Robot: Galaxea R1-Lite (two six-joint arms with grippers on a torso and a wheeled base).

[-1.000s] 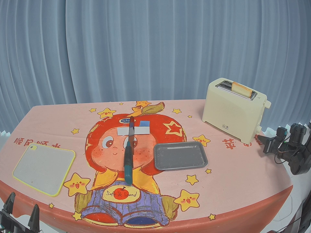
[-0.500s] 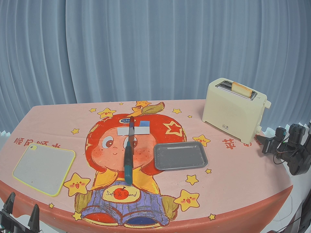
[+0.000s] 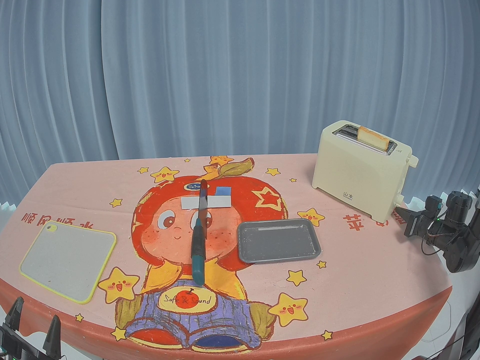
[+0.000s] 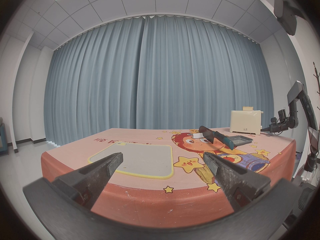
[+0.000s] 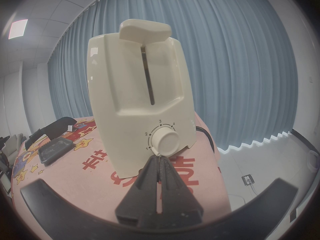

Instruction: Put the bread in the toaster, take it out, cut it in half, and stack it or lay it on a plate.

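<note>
The bread slice (image 3: 372, 137) stands in the far slot of the cream toaster (image 3: 357, 176) at the table's right rear, its top edge poking above the rim. On the toaster's end face the lever (image 5: 145, 30) sits at the top of its track, so the toasting stage looks to be the step in hand: the slice is loaded, but the mechanism does not appear engaged.

The right gripper (image 5: 159, 159) hangs off the table's right edge, facing that end face. Its fingers are pressed together with nothing between them, and the tips are at the dial's lower edge, touching its pointer. If the lever is to be pushed, the closed tips need to rise well up the face, settle on top of the lever and bear straight down. If the slice is to be lifted out instead, the fingers would have to spread and come in from above the slot.

The left gripper (image 4: 162, 159) waits low at the near left corner, spread wide and empty. The cutting board (image 3: 67, 258), the blue-handled knife (image 3: 198, 241) and the grey metal tray (image 3: 278, 241) lie untouched across the tablecloth.
</note>
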